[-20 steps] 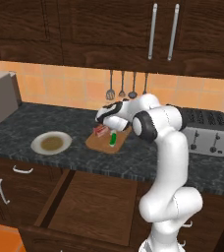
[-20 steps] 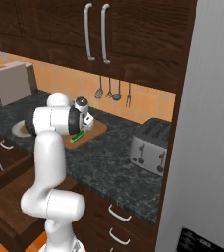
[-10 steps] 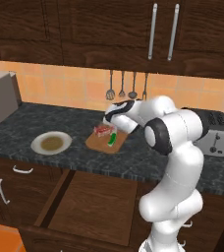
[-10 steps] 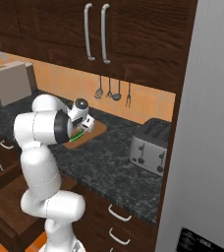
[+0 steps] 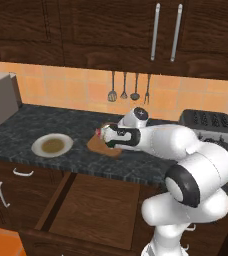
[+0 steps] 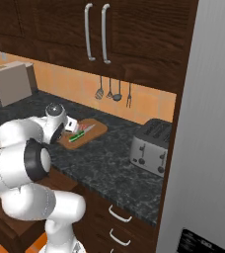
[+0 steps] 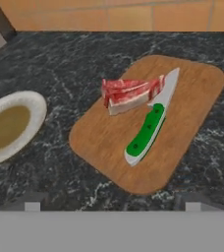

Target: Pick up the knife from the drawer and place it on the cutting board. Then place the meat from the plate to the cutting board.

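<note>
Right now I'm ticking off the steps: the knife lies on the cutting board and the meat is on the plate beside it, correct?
Not quite. The knife does lie on the cutting board, but the meat is on the board too, touching the blade, as the hand view shows. The plate beside the board holds no meat.

Dark wood cabinets (image 5: 111, 30), orange tile backsplash (image 5: 76, 90), black speckled counter (image 6: 109, 163), toaster (image 6: 149, 146).

In the left base view the arm covers most of the board (image 5: 97, 146), and the knife on it is hidden. The plate (image 7: 15, 123) runs off the hand view's left edge. The drawer (image 5: 86, 210) is cut by the bottom edge.
</note>
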